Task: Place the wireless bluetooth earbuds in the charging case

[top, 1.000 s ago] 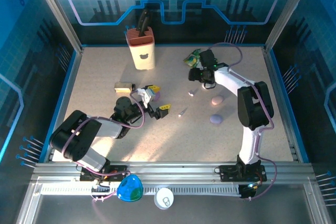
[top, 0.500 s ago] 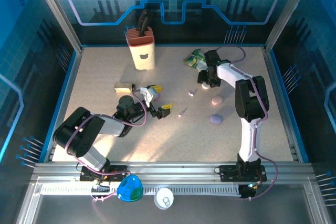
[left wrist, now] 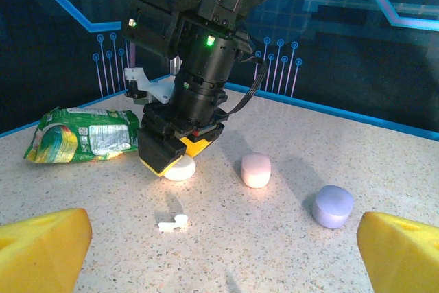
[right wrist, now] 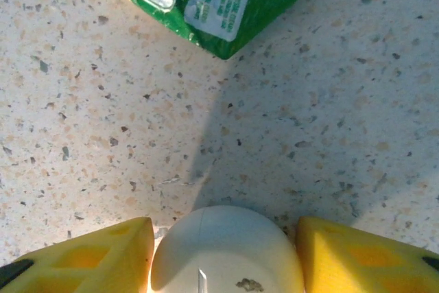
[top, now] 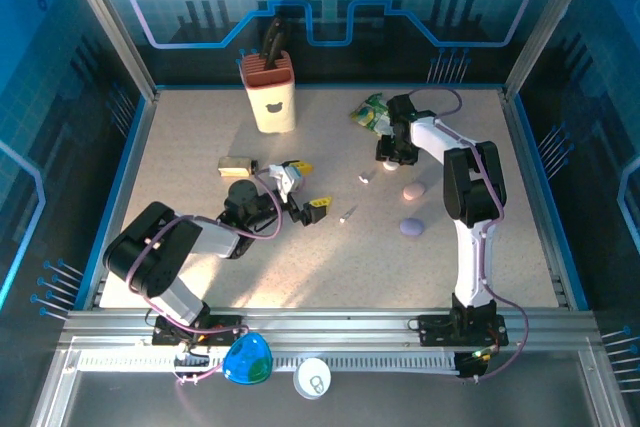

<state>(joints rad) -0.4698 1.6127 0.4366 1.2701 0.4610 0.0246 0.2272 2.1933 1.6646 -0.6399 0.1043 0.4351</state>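
Right wrist: white case (right wrist: 226, 252) between yellow jaws

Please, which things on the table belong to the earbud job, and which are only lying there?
For the job:
- white case
- pink case
- purple case
- white earbud
- second earbud

Only lying there:
- green snack bag
- beige knife block
- small box

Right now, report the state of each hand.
Left hand: open, holding nothing.
Right hand: straddles the white case; whether it grips cannot be told.
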